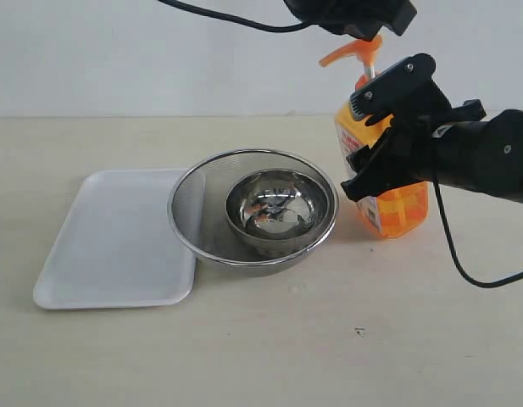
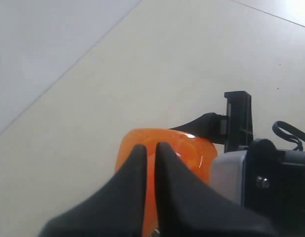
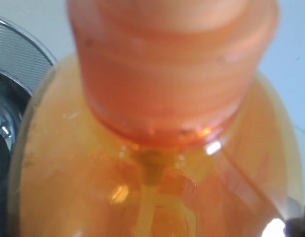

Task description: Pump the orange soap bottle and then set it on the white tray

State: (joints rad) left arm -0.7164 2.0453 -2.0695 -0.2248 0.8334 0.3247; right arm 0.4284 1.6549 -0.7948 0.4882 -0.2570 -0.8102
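Observation:
The orange soap bottle (image 1: 403, 214) is tilted with its top leaning left, just right of the bowls. My right gripper (image 1: 375, 136) is shut on its body from the right, one black finger on each side over the label. In the right wrist view the bottle (image 3: 157, 173) fills the frame and the fingers are hidden. My left gripper (image 1: 350, 19) comes down from above, right over the orange pump head (image 1: 350, 52). Its fingers (image 2: 137, 168) are shut, tips (image 2: 150, 147) nearly touching on the pump head (image 2: 187, 150). The white tray (image 1: 108, 246) lies flat at the left, with the mesh bowl's rim overlapping its right edge.
A round steel mesh bowl (image 1: 193, 212) with a smaller shiny steel bowl (image 1: 278, 208) inside sits between the tray and the bottle. The mesh bowl's rim (image 3: 19, 54) shows beside the bottle in the right wrist view. A black cable (image 1: 464, 263) trails from the right arm.

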